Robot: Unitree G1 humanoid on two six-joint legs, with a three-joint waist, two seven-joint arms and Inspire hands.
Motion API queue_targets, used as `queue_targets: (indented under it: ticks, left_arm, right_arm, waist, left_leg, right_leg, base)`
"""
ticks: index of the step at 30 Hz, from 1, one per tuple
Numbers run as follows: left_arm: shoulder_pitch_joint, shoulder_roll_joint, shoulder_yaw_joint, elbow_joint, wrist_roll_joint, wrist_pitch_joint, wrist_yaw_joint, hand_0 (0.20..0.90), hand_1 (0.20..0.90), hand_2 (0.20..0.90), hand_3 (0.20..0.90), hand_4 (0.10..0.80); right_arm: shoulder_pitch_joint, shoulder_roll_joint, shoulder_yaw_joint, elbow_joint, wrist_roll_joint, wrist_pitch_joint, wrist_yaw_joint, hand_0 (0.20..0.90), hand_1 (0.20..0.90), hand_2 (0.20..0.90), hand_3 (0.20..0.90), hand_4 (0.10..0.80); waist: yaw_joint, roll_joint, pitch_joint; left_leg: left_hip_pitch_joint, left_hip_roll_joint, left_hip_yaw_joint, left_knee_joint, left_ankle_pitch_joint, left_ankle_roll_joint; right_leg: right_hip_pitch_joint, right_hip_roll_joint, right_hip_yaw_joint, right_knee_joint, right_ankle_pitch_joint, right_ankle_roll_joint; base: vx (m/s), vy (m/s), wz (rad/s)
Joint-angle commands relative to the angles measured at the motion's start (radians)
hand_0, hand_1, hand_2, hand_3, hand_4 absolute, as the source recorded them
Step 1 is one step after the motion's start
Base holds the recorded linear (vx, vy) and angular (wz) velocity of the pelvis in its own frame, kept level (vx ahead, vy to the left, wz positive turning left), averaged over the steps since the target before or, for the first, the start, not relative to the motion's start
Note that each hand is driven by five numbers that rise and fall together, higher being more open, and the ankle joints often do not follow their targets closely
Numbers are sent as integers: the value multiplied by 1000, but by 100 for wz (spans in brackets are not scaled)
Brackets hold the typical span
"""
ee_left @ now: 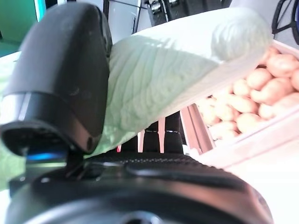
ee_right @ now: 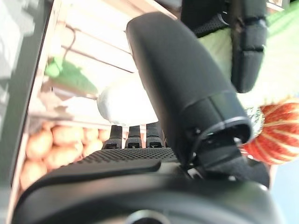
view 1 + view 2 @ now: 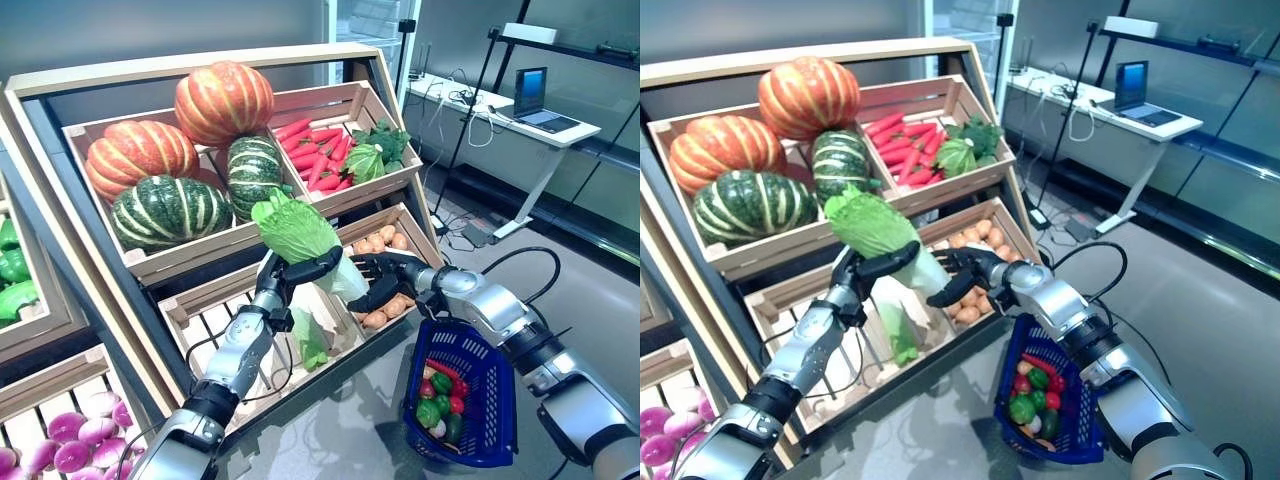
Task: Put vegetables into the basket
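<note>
My left hand [image 3: 298, 271] is shut on a Chinese cabbage [image 3: 295, 230] with green leaves and a white base, and holds it up in front of the wooden stand. The left wrist view shows my thumb [image 1: 65, 79] pressed on its pale leaves [image 1: 177, 70]. My right hand [image 3: 385, 282] is open at the cabbage's white base [image 2: 126, 105], fingers straight beneath it and thumb [image 2: 182, 88] raised. The blue basket [image 3: 497, 400] stands on the floor below my right arm and holds green peppers [image 3: 430, 412] and small red vegetables [image 3: 456, 404].
The wooden stand [image 3: 200, 65] with slanted crates fills the left and middle. A crate of potatoes [image 3: 385, 243] is just behind my right hand. Another cabbage [image 3: 310, 342] lies in the slatted crate below. A white desk with a laptop [image 3: 530, 95] stands at the back right.
</note>
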Motion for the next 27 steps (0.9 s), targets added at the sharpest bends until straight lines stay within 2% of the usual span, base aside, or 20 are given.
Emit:
queue_targets:
  ticks: [1, 11, 19, 27]
  left_arm:
    - [-166, 9, -7, 7, -38, -123, -45, 300, 300, 300, 300, 400]
    - [-171, -25, -64, -36, -91, -122, -123, 300, 300, 300, 300, 400]
    - [-166, -65, -118, -135, -145, -108, -142, 300, 300, 300, 300, 400]
    - [-137, -88, -175, -187, -203, -79, -177, 300, 300, 300, 300, 400]
  right_arm:
    - [-91, 34, -5, 78, 129, -128, 95, 900, 900, 900, 900, 800]
    - [-141, 115, 37, 215, 127, -70, 155, 900, 900, 900, 900, 800]
    - [-186, 189, 57, 320, 125, -22, 133, 900, 900, 900, 900, 800]
    - [-211, 225, 29, 365, 182, -28, 89, 900, 900, 900, 900, 800]
  waist:
    - [5, -34, -81]
    - [27, -32, -83]
    - [45, -31, -86]
    - [50, -30, -85]
  left_leg:
    - [-34, -71, -12, 1, -78, 77]
    - [-40, -76, -23, 1, -73, 77]
    - [-40, -79, -36, 1, -77, 81]
    - [-39, -80, -47, 1, -82, 86]
  right_leg:
    - [44, 15, -9, 2, -99, -66]
    - [42, 14, -18, 2, -96, -71]
    - [44, 12, -21, 2, -97, -75]
    - [46, 15, -16, 2, -100, -79]
  base:
    - [0, 0, 0]
    - [5, 3, 1]
    - [11, 7, 5]
    - [0, 0, 0]
